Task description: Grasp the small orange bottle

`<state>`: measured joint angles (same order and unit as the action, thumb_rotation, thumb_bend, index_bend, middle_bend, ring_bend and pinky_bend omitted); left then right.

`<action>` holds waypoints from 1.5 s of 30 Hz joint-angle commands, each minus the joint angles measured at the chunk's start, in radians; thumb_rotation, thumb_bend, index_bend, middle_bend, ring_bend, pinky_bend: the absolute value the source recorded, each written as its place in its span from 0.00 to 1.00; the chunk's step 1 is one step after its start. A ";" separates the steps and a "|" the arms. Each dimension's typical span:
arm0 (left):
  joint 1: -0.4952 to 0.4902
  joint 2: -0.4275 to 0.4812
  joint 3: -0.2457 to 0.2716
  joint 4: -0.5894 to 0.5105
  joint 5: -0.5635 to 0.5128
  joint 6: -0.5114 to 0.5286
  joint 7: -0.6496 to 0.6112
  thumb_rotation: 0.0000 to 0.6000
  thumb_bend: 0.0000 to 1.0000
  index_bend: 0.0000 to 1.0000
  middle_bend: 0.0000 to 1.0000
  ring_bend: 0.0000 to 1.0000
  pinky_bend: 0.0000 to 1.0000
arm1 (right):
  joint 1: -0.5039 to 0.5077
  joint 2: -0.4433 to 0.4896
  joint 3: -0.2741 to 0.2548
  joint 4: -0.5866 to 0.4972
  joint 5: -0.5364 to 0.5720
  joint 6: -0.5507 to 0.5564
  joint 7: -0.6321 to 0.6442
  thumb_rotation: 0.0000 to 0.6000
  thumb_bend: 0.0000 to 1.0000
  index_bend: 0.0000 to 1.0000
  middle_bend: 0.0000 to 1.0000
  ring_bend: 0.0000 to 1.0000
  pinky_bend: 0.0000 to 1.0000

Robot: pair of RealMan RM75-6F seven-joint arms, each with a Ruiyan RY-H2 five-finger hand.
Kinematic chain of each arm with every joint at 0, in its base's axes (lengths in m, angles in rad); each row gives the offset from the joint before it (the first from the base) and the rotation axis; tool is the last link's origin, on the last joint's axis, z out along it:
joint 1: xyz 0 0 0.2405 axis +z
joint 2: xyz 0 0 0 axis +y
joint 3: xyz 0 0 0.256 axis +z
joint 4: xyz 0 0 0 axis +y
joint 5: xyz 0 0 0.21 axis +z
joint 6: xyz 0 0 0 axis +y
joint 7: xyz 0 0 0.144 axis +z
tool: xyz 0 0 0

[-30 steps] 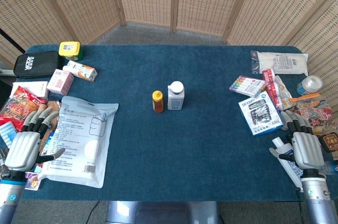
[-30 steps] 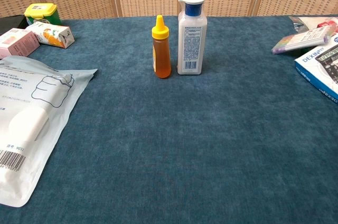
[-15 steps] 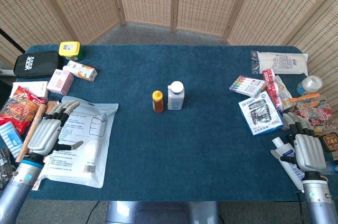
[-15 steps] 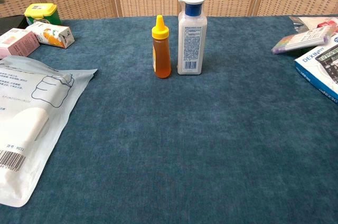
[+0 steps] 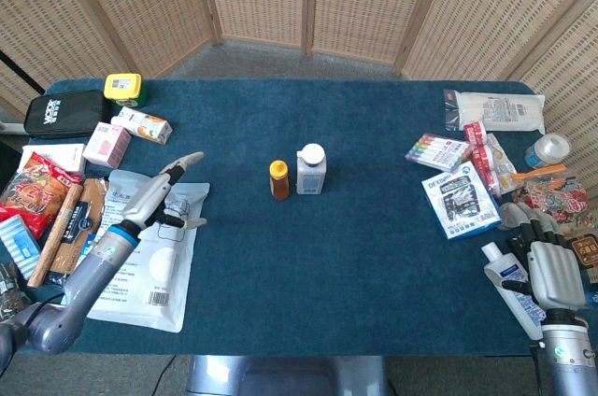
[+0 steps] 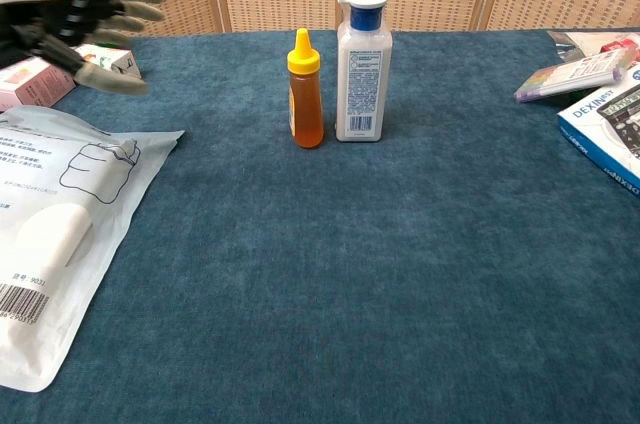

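From the head view, the small orange squeeze bottle with a yellow pointed cap stands upright near the middle of the dark blue cloth-covered table, just beside a taller white plastic bottle with a blue-and-white cap on its right; the two are close enough that a grasp would best come from the free left side, which is likely why the left hand is the one raised. That hand hangs above the large white printed plastic pouch at the table's left, fingers stretched out and spread, holding nothing, well apart from the bottle. The right hand rests at the table's right edge near a small white tube and a blue-and-white printed box; its fingers lie loosely apart and grip nothing, seemingly parked out of the way. From the chest view, the orange bottle shows clear amber contents and stands almost touching the white bottle, whether they meet I cannot tell. The left hand enters at the upper left, fingers extended toward the bottles at roughly cap height, wide enough to close round the narrow body; the reach looks barely begun.
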<state>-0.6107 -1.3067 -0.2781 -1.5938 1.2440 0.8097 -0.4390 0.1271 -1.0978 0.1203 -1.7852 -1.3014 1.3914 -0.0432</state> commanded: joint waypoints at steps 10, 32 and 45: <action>-0.174 -0.249 -0.056 0.285 -0.039 -0.129 -0.137 1.00 0.11 0.00 0.00 0.00 0.00 | -0.035 0.036 -0.004 -0.021 0.018 0.025 0.021 1.00 0.10 0.00 0.00 0.00 0.00; -0.354 -0.577 -0.064 0.728 0.053 -0.181 -0.373 1.00 0.16 0.03 0.00 0.00 0.00 | -0.110 0.089 -0.011 -0.062 0.011 0.095 0.082 1.00 0.10 0.00 0.00 0.00 0.00; -0.416 -0.806 -0.114 1.020 0.032 -0.037 -0.405 1.00 0.51 0.57 0.52 0.59 0.42 | -0.145 0.116 -0.014 -0.067 0.005 0.109 0.154 1.00 0.10 0.00 0.00 0.00 0.00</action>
<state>-1.0193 -2.0906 -0.3783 -0.5971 1.2889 0.7530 -0.8444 -0.0172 -0.9833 0.1060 -1.8522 -1.2953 1.5010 0.1095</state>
